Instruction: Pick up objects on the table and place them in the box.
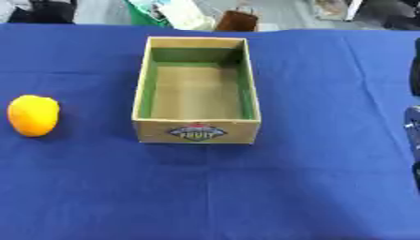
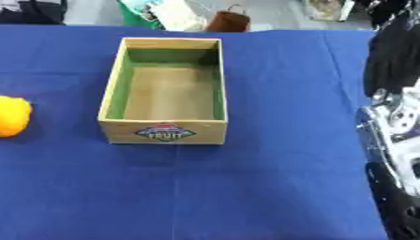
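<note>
Right robot hand [image 2: 395, 125] at the right edge of the right eye view, only black and silver parts showing, mostly cut off by the frame; impossible to tell whether released, clenched or grasping anything. Nothing visibly carried. Left robot hand nowhere in either view.

Left of the right robot hand, apart from it: box [image 1: 197, 132], open top up, empty inside, green lining on the walls, long axis running away from the robot, label [image 1: 197, 131] on the near wall. Set near the middle of the surface [image 1: 320, 187], probably so either arm can reach over the rim.

Farther left, on the box's far side from that robot hand and apart from the box: fruit [image 1: 33, 115], orange-yellow, lying on the blue cloth level with the box's near end. Untouched, not yet in the box.

Judging by the layout, task barely begun. Fruit on the left side, so likely better suited to the left arm; a reach from the right would have to cross over the box.
</note>
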{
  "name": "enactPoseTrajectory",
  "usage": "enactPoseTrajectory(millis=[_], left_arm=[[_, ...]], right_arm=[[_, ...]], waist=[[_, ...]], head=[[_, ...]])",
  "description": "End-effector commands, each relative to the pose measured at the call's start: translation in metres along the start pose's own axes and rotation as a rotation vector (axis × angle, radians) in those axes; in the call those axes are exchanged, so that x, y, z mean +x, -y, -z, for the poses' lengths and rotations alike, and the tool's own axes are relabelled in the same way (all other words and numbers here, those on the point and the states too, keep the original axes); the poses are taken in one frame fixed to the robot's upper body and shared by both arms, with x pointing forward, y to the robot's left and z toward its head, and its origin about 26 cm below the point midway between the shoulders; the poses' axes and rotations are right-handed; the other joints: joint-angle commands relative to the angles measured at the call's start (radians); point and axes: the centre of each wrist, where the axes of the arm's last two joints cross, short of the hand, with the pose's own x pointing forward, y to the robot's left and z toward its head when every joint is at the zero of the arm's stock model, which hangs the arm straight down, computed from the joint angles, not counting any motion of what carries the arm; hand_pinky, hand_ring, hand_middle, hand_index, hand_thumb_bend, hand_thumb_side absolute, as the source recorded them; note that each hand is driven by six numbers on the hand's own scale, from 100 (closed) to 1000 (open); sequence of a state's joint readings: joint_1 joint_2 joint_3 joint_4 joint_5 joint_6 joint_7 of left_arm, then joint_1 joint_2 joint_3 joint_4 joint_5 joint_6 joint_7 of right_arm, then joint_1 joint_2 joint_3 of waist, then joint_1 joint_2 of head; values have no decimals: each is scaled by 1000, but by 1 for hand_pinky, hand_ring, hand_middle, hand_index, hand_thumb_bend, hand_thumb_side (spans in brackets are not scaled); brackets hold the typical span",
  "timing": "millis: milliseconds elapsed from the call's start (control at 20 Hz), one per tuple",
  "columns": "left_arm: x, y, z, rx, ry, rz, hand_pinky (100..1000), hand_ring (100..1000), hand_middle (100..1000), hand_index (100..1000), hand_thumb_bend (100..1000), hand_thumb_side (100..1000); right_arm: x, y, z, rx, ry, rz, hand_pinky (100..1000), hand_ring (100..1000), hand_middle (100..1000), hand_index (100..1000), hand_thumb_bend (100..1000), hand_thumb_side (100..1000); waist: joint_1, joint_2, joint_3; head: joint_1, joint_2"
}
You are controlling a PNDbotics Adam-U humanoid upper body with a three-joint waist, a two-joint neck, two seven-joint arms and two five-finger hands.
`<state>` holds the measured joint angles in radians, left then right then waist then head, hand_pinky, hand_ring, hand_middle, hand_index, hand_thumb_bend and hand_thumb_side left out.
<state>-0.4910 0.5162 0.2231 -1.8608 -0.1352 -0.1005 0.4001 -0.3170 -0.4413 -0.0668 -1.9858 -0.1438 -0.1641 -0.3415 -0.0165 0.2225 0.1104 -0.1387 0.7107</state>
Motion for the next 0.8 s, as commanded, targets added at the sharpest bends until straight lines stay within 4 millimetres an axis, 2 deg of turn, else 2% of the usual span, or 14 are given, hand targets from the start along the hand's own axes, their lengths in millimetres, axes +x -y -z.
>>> enactPoseTrajectory(millis=[50, 150, 300, 450, 550, 650, 700, 800], left_arm=[[1, -10, 24, -78, 49, 124, 539, 606, 614, 753, 100, 659], [-6, -13, 31, -138, 29, 203, 535, 606, 620, 760, 100, 673], [-18, -13, 36, -254, -16, 331, 549, 620, 656, 821, 100, 762], [-31, -14, 39, -375, -65, 467, 565, 638, 675, 875, 100, 815], [-44, -20, 43, -465, -113, 595, 583, 659, 699, 909, 140, 866], [-62, -30, 60, -642, -164, 839, 598, 676, 717, 922, 192, 920], [-67, -32, 66, -713, -170, 933, 615, 691, 730, 928, 284, 959], [-75, -33, 71, -839, -205, 1045, 639, 717, 751, 942, 467, 964]], right_arm=[[7, 6, 6, 35, 20, -55, 758, 752, 724, 801, 100, 1000], [7, 7, 5, 52, 9, -76, 759, 754, 727, 804, 100, 1000], [7, 7, 5, 70, 2, -95, 760, 753, 727, 803, 100, 1000], [7, 7, 5, 78, 0, -98, 761, 753, 726, 803, 100, 1000], [7, 6, 6, 80, 0, -94, 761, 753, 725, 802, 100, 1000], [7, 4, 5, 82, -2, -86, 760, 752, 724, 802, 100, 1000], [7, 4, 5, 81, -4, -86, 758, 752, 724, 802, 100, 1000], [6, 4, 5, 79, -7, -87, 758, 752, 723, 802, 100, 1000]], waist=[[9, -20, 5], [14, -22, 8], [21, -23, 4], [21, -22, -5], [18, -21, -16], [13, -21, -25], [11, -21, -26], [8, -21, -26]], head=[[-11, -6], [-12, -3], [-8, 3], [-3, 7], [-1, 5], [7, 2], [10, 0], [21, -9]])
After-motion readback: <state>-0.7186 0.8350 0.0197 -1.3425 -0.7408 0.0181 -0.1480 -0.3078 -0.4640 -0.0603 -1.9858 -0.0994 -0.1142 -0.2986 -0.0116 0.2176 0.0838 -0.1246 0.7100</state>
